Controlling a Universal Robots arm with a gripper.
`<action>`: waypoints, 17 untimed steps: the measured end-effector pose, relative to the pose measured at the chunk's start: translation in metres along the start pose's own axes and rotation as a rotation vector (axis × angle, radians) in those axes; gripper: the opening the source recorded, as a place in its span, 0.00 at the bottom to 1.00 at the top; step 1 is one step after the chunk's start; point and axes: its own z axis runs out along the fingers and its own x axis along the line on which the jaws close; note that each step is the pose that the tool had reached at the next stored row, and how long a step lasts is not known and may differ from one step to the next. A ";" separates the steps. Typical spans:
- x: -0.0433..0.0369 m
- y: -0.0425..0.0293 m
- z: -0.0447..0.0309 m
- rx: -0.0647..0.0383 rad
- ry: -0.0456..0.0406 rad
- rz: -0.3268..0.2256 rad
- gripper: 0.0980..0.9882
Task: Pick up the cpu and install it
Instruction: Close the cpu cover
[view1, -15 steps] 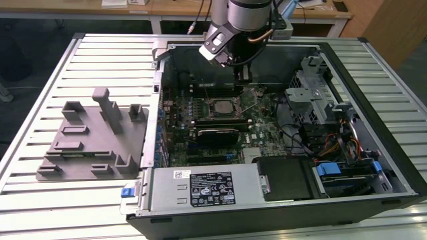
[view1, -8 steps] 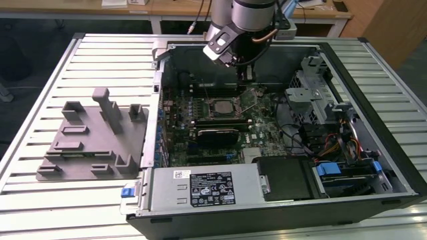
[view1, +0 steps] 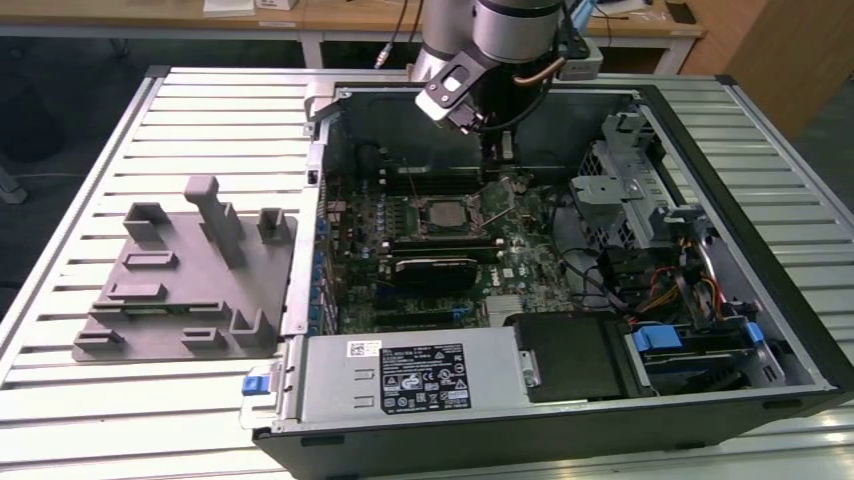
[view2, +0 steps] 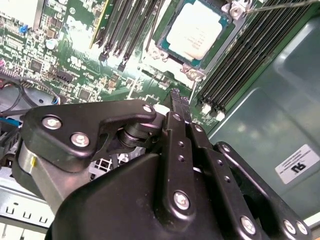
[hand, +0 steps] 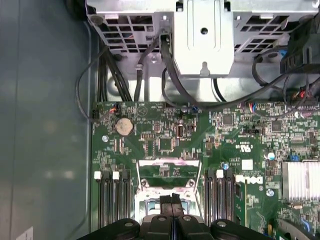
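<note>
Outside the case (view1: 534, 438), at the exterior view's left, a grey fixture plate (view1: 174, 300) with upright posts lies on the slatted table (view1: 120, 425), just beside the case's wall. The case lies open on its side. A silver power supply (view1: 407, 375) fills its near left corner.

In the middle of the case the cpu (view1: 445, 212) sits flat in its socket on the green board (view1: 527, 255). In the second wrist view the cpu (view2: 194, 30) lies square within the socket frame, silver top up, with black memory slots (view2: 245, 55) on either side.

The gripper (view1: 505, 152) hangs inside the case above the board, just right of the cpu and toward the case's far wall. In the second wrist view the gripper (view2: 176, 97) has its jaws pressed together with nothing between them, and it is clear of the cpu. The first wrist view shows the gripper (hand: 171, 198) closed in the same way.

Along the case's right side stands a metal drive cage (view1: 627, 175). Coloured wires (view1: 667, 290) bunch in the near right corner.
</note>
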 end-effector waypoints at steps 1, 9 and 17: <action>0.0000 0.0014 0.0001 0.000 0.0000 0.000 0.01; 0.0003 0.0193 0.0009 0.000 0.0001 0.000 0.01; 0.0007 0.0344 0.0018 0.000 0.0000 0.000 0.01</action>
